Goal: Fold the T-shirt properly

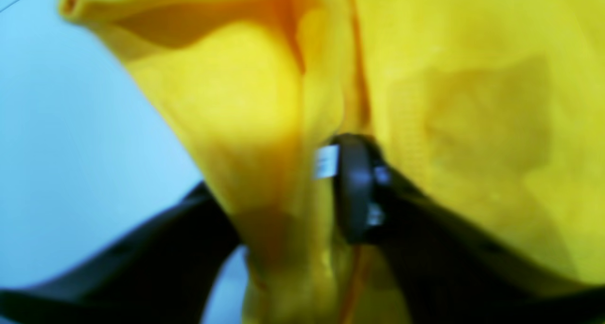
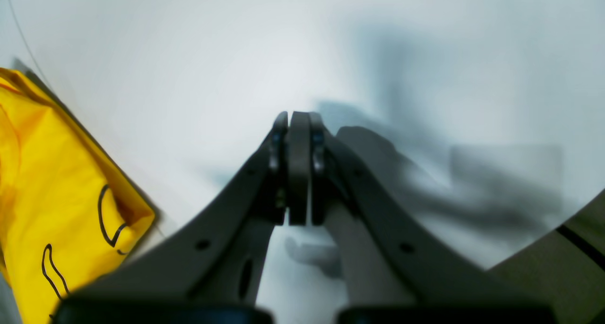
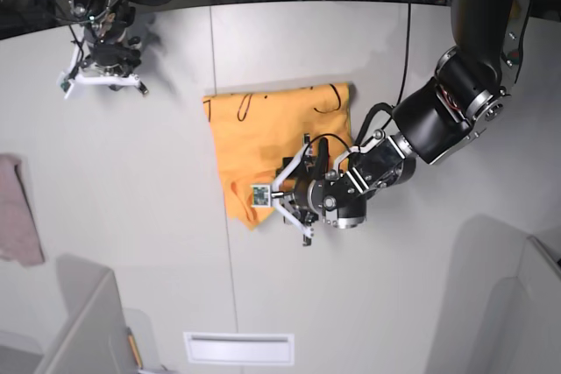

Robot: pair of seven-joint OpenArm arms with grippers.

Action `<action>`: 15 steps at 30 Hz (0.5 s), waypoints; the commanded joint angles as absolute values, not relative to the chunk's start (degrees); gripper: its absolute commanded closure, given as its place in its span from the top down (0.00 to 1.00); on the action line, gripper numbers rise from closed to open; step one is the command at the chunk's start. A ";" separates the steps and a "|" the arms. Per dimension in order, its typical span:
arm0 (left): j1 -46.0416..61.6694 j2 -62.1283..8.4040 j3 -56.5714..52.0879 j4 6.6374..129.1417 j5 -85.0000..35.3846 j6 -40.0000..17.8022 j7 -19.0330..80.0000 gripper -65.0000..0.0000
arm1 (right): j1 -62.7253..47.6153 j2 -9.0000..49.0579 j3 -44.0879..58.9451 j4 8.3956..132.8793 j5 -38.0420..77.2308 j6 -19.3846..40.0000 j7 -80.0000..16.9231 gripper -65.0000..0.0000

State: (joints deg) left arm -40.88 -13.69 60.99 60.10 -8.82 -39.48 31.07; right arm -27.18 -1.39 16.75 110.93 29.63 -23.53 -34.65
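Note:
The orange-yellow T-shirt (image 3: 263, 133) lies partly folded at the table's middle, with black line markings along its far edge. In the left wrist view the shirt (image 1: 246, 102) fills the frame, bunched and raised between the jaws. My left gripper (image 1: 283, 191) is opening around this fabric next to a small white tag (image 1: 327, 161). In the base view the left gripper (image 3: 273, 199) sits at the shirt's near edge. My right gripper (image 2: 298, 125) is shut and empty over bare table, with a shirt corner (image 2: 56, 210) to its left. In the base view the right gripper (image 3: 105, 76) is at the far left.
A small pinkish cloth (image 3: 19, 208) lies at the table's left edge. Grey panels (image 3: 88, 321) stand at the near left and near right. A white slot plate (image 3: 238, 348) sits near the front edge. Cables run along the back.

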 commanded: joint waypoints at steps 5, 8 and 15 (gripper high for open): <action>-44.00 -12.26 60.62 60.88 -8.48 -40.00 31.69 0.73 | -26.77 -1.10 16.84 111.43 29.41 -23.34 -33.71 0.00; -45.85 -11.30 60.53 60.88 -8.57 -40.00 31.69 0.82 | -26.77 -1.10 16.75 111.43 29.41 -23.34 -33.71 0.00; -48.40 -10.68 60.53 63.60 -8.57 -40.00 31.87 0.83 | -26.77 -0.92 16.75 111.43 29.41 -23.34 -33.71 0.00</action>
